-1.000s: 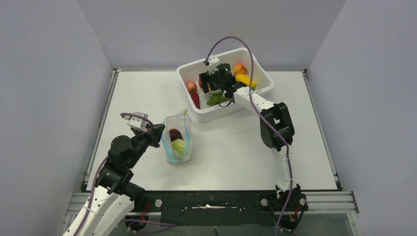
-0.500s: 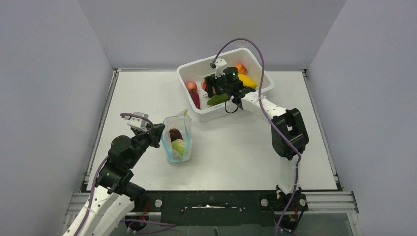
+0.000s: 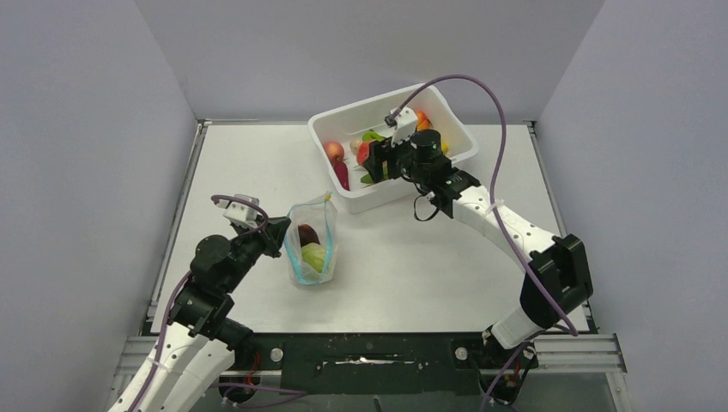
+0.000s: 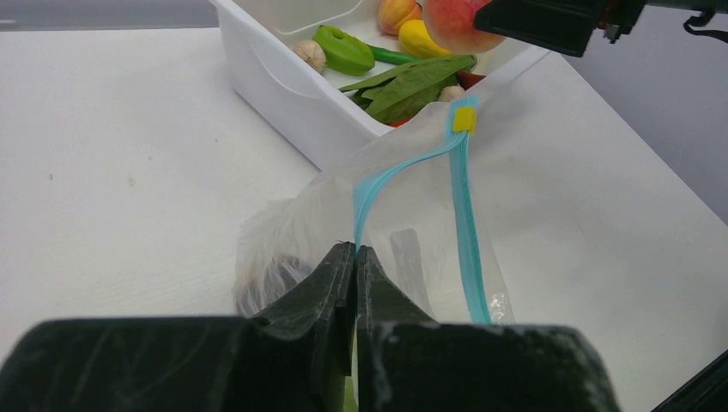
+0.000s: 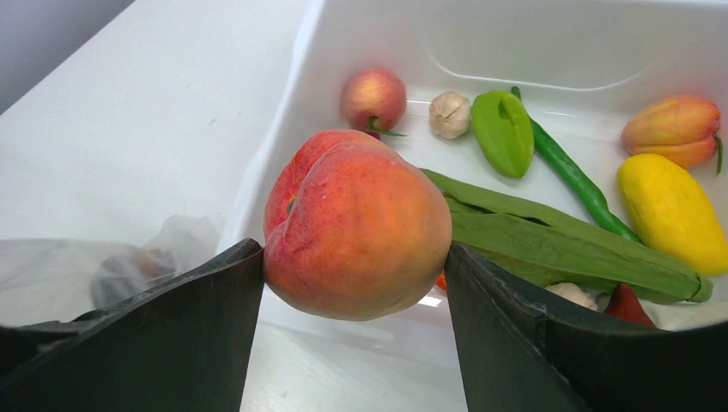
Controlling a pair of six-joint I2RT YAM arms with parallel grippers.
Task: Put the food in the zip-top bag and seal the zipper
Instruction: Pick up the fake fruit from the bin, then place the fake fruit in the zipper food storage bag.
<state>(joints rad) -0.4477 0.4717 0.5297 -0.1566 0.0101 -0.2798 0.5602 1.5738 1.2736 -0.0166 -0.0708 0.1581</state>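
Now the right gripper [image 5: 352, 253] is spreading its fingers [image 5: 172, 335] wide around a peach [image 5: 356, 223], clamping it from both sides over the white tub [image 5: 283, 129]. Meanwhile the left gripper [image 4: 355, 257] is pressing its fingers together on the zipper [image 4: 459, 197] of the zip-top bag [image 3: 296, 257], which is standing open on the table [image 3: 412, 266] near the tub, holding a dark fruit [image 3: 306, 233] and a green ball [image 3: 312, 255].

Top view high, looking down, wrist views close, all sharing white tub [image 4: 283, 90]
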